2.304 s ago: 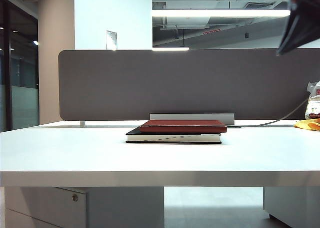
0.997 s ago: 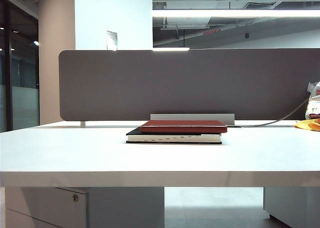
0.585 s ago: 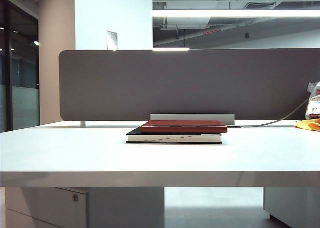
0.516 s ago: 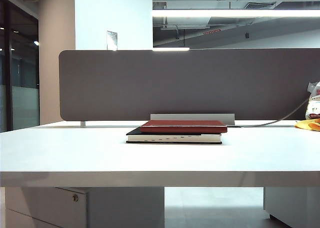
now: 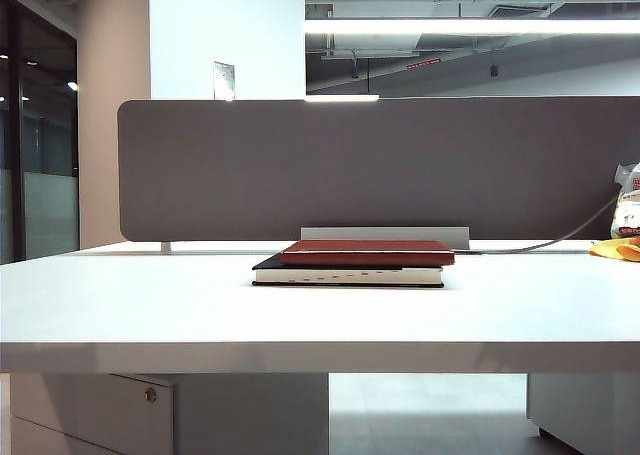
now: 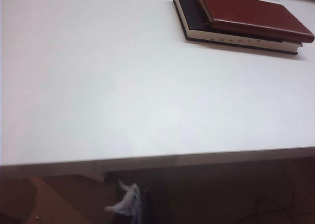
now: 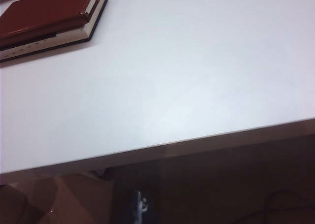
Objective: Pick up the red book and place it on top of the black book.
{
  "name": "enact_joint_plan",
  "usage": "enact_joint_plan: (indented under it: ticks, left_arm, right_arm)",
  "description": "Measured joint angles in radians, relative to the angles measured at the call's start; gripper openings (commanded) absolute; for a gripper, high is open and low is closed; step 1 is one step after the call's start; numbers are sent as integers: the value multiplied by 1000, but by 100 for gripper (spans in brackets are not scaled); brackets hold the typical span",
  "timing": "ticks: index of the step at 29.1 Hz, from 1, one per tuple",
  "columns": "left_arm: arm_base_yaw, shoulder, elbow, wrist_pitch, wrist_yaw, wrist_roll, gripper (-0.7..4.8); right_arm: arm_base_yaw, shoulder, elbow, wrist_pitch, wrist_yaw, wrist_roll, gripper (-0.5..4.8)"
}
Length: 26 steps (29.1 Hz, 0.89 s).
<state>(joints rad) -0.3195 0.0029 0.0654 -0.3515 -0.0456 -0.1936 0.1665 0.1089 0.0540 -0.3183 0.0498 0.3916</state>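
Note:
The thin red book (image 5: 367,252) lies flat on top of the thicker black book (image 5: 345,273), near the middle of the white table (image 5: 150,305). The left wrist view shows the same stack, red book (image 6: 253,15) over black book (image 6: 197,24). In the right wrist view the red book (image 7: 47,10) again rests on the black book (image 7: 49,43). Neither arm appears in the exterior view. My left gripper (image 6: 130,207) is a dim blur below the table's front edge, far from the books, its jaws unreadable. My right gripper (image 7: 140,207) is equally low and dark, fingers together, holding nothing.
A grey partition (image 5: 380,165) stands along the table's far side. At the far right lie a yellow object (image 5: 615,248), a white bag (image 5: 628,200) and a cable (image 5: 540,243). A drawer cabinet (image 5: 100,410) sits under the table.
A dark arm part at the exterior view's upper right has left the picture. The two books have not moved.

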Motion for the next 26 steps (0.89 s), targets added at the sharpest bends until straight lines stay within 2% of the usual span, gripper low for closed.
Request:
enact_joint_plan:
  ticks: [9, 26]
  left_arm:
    - [0, 0, 0, 0, -12, 63, -6]
    - [0, 0, 0, 1, 0, 63, -6]
  right_arm:
    - [0, 0, 0, 0, 1, -47, -3]
    - [0, 0, 0, 0, -8, -61, -1]
